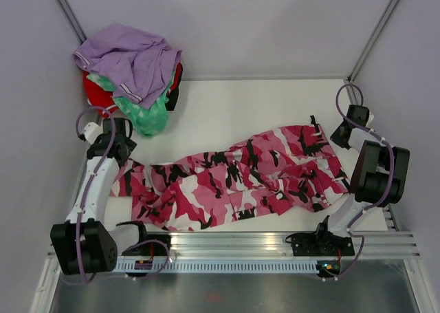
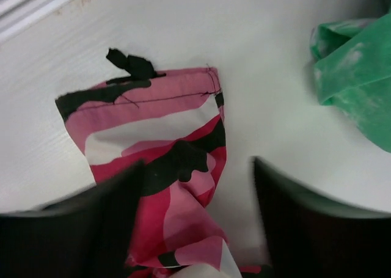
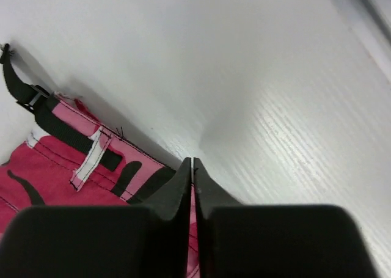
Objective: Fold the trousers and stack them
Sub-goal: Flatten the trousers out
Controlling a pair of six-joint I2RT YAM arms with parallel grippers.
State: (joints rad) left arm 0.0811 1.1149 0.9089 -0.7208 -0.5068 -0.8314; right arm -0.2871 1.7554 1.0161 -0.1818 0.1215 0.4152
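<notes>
The pink camouflage trousers [image 1: 240,179] lie spread across the white table, waist at the right, leg ends at the left. My left gripper [image 1: 122,158] hovers open over a leg hem. In the left wrist view the hem [image 2: 153,116] lies flat between and ahead of the two spread fingers of the gripper [image 2: 198,168]. My right gripper [image 1: 342,137] is at the waist's far right corner. In the right wrist view its fingers [image 3: 193,162] are pressed together at the waistband edge [image 3: 55,168], with pink cloth showing in the slit between them.
A pile of other clothes sits at the back left: a lavender garment [image 1: 130,58] on top, green cloth [image 1: 144,113] and red cloth [image 1: 96,89] under it. The green cloth [image 2: 360,76] lies just right of the left gripper. An aluminium rail [image 1: 275,241] runs along the table's near edge.
</notes>
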